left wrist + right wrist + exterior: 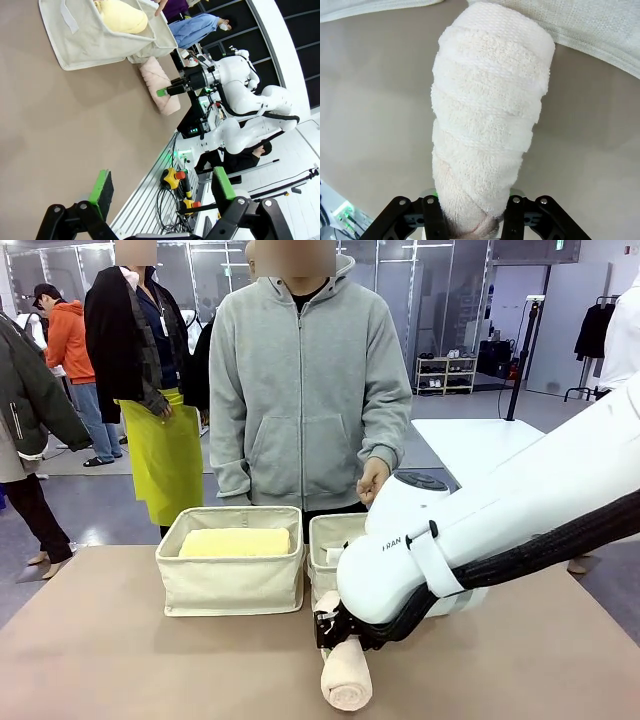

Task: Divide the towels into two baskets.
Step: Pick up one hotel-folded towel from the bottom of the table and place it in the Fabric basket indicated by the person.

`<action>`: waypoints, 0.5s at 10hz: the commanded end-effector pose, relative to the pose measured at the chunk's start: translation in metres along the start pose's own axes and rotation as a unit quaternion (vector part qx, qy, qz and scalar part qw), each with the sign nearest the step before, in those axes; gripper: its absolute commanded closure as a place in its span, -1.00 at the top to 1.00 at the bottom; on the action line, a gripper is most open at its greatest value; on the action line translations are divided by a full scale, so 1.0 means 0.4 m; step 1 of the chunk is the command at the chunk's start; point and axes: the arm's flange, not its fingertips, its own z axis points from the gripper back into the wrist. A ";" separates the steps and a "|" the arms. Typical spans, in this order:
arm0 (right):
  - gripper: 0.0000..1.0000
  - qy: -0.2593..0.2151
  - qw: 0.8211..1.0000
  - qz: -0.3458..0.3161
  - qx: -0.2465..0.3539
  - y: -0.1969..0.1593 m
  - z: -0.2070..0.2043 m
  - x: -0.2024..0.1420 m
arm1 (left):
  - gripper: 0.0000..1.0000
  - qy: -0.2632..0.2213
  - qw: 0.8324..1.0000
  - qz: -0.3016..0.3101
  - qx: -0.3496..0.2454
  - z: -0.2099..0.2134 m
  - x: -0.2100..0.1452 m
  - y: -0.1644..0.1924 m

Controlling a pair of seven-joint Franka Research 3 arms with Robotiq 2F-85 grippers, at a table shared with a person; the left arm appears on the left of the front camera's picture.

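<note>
A pale pink towel (pixel 346 680) lies rolled on the table in front of the baskets, its middle in my right gripper (pixel 330 632), which is shut on it. In the right wrist view the towel (pixel 490 125) runs away from the right gripper (pixel 470 212), squeezed between the fingers. The left basket (pixel 230 590) holds a yellow towel (pixel 235 542). Behind my right arm the right basket (pixel 330 532) is partly hidden; something white shows inside. My left gripper (pixel 160 187) hangs open over bare table, looking at the pink towel (pixel 159 85), the right gripper (pixel 164 92) and a basket (pixel 85 42).
A person in a grey hoodie stands at the far edge behind the baskets, one hand (pixel 372 480) held at the waist. Other people stand farther back on the left. Bare tabletop (pixel 120 660) spreads to the left and front.
</note>
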 end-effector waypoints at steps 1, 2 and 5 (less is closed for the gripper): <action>-0.85 -0.004 0.999 0.032 -0.007 0.024 0.139 -0.020 | 1.00 -0.004 1.000 0.003 -0.005 0.005 -0.002 -0.010; -0.85 -0.003 0.996 0.085 -0.001 0.042 0.229 -0.025 | 1.00 -0.004 1.000 0.003 -0.005 0.005 -0.002 -0.010; -0.85 0.027 0.955 0.292 -0.039 0.063 0.378 0.024 | 1.00 -0.004 1.000 0.003 -0.005 0.005 -0.002 -0.010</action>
